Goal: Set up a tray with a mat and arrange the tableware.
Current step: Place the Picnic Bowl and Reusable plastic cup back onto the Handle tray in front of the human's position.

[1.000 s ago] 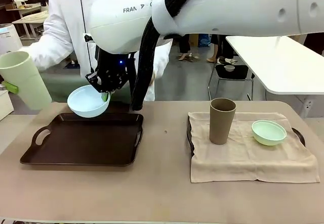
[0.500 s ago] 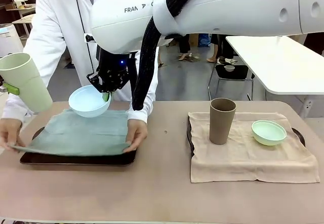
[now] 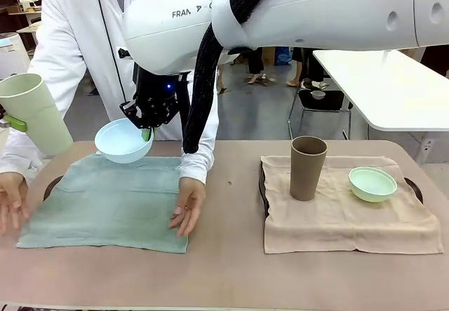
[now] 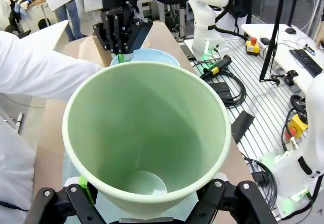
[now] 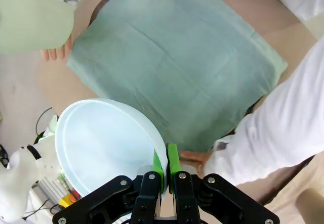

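The person leaned over the far side of the worktop [image 3: 231,269], both hands open at the edges of a green mat [image 3: 105,199] spread over the left tray [image 3: 49,187], of which just a handle peeked out. The person's hand [image 3: 186,209] was at the mat's right edge; the other hand [image 3: 10,202] lay open by its left edge.

Above the mat's far edge the right end effector [image 3: 146,134] hung with its pads pinched on the rim of the light blue bowl [image 3: 123,140]. Over at the far left, the left end effector [image 4: 152,211] stood spread wide around the pale green cup [image 3: 35,111], holding it tilted in the air.

On the right, the brown cup [image 3: 307,167] and the mint green bowl [image 3: 372,183] sat apart on a beige cloth [image 3: 344,216].

To my eye, the sensible thing was to wait until those hands cleared, then bring the bowl straight down, level, onto a flat part of the mat, and release only once it rested.
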### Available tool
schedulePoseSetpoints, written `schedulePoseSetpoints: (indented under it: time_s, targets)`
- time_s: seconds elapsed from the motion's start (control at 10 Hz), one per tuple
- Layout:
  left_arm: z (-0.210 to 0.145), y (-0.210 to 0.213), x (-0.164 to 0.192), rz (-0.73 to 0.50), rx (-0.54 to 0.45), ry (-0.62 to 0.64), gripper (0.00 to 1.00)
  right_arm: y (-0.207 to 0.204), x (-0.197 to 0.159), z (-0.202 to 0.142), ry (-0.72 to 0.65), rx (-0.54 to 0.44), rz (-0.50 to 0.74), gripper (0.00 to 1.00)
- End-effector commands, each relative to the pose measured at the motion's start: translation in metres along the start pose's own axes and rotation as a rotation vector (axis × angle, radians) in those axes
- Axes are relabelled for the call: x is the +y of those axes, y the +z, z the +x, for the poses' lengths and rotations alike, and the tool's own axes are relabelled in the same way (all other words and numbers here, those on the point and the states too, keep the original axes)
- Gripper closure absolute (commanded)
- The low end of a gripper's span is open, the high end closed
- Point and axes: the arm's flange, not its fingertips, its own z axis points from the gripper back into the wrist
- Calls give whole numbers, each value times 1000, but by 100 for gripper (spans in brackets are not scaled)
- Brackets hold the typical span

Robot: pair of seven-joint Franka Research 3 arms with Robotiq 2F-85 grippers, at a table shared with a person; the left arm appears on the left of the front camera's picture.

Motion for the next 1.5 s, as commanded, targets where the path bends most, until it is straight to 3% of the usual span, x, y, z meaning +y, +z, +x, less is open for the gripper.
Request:
schedulePoseSetpoints:
  time_s: [0.0,1.4]
  targets:
    - [3,3,2,4,7,-9,100,-1,2,1,2,-1,3,100]
    - [3,3,2,4,7,-9,100,-1,2,1,2,-1,3,100]
